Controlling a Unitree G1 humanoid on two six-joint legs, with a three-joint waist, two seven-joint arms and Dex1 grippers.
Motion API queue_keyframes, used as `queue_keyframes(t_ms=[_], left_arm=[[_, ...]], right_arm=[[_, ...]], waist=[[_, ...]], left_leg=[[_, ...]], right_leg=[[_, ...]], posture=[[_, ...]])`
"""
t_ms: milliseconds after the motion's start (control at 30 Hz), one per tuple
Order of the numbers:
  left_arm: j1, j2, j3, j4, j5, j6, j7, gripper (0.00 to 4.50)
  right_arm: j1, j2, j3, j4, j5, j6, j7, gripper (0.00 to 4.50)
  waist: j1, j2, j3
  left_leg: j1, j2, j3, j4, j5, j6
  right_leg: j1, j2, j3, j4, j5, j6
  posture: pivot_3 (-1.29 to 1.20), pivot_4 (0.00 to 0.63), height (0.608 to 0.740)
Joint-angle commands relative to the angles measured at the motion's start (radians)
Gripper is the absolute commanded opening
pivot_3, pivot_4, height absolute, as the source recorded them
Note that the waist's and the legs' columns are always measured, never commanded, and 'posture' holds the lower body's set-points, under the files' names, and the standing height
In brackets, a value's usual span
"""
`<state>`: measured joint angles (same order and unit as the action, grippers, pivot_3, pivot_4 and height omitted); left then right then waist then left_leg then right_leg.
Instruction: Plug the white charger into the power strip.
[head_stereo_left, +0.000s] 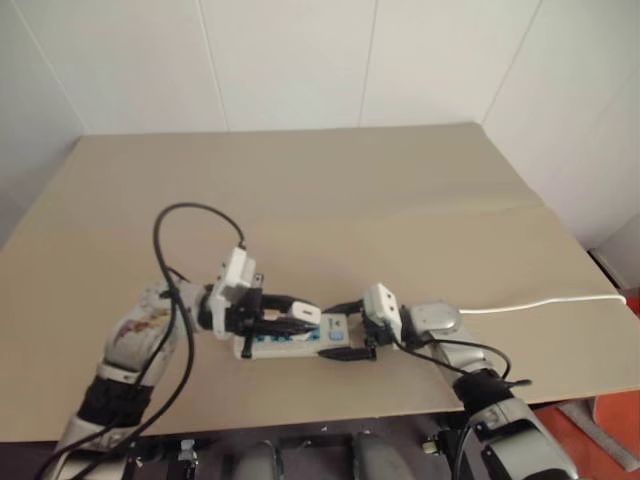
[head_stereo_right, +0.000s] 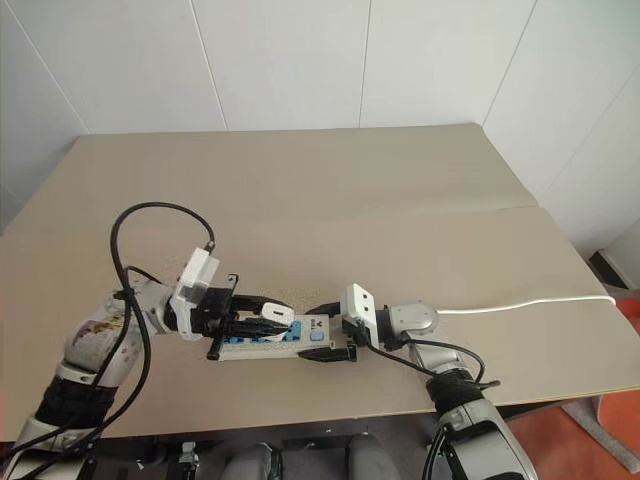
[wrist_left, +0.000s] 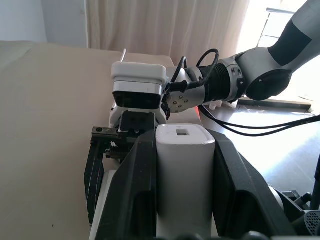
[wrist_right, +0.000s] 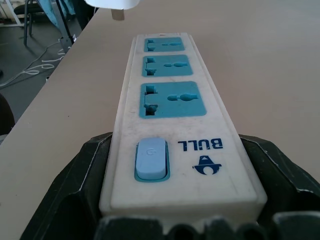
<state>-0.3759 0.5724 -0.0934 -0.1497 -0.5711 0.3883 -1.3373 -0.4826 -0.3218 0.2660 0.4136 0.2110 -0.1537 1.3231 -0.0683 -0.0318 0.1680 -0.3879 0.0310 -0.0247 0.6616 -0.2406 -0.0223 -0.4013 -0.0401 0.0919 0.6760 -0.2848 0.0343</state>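
The left gripper (head_stereo_left: 300, 322) clamps the white charger (wrist_left: 184, 175) between its fingers, just above the power strip (wrist_right: 172, 125). The right gripper (wrist_right: 175, 200) grasps the strip's switch end on the surface (head_stereo_left: 330, 190).

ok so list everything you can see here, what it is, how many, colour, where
white charger: one, white, held between the left claw's fingers, above the power strip, prongs not yet in a socket
power strip: one, white with three blue sockets and a pale blue switch, lying on the table near its front edge, switch end between the right claw's fingers
cable: one, white, running from the strip's switch end across the table toward the robot's right
table: one, tan, spanning the scene
left claw: one, black fingers, shut on the white charger
right claw: one, black fingers, clasping the sides of the power strip
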Motion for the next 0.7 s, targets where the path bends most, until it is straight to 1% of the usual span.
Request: queue_keyframes(t_ms=[33,400,700], left_arm=[[-0.003,-0.037,-0.006,0.012,0.016,-0.055,0.02,1.02],[0.025,-0.086,-0.047,0.071,0.082,-0.165,0.021,1.02],[0.018,-0.116,-0.056,0.126,0.117,-0.197,0.047,1.02]], right_arm=[[0.026,-0.006,0.028,-0.02,-0.019,0.023,0.005,3.47],[0.028,-0.015,0.028,-0.036,-0.017,0.038,0.003,3.47],[0.027,-0.015,0.027,-0.039,-0.018,0.045,-0.003,3.47]], waist=[[0.0,0.0,0.0],[0.001,0.0,0.0],[0.001,0.0,0.0]], left_leg=[[0.0,0.0,0.0,0.0,0.0,0.0],[0.0,0.0,0.0,0.0,0.0,0.0],[0.0,0.0,0.0,0.0,0.0,0.0]], right_leg=[[0.0,0.0,0.0,0.0,0.0,0.0],[0.0,0.0,0.0,-0.001,0.0,0.0],[0.001,0.0,0.0,-0.001,0.0,0.0]], posture=[[0.0,0.15,0.74],[0.0,0.15,0.74],[0.0,0.15,0.74]])
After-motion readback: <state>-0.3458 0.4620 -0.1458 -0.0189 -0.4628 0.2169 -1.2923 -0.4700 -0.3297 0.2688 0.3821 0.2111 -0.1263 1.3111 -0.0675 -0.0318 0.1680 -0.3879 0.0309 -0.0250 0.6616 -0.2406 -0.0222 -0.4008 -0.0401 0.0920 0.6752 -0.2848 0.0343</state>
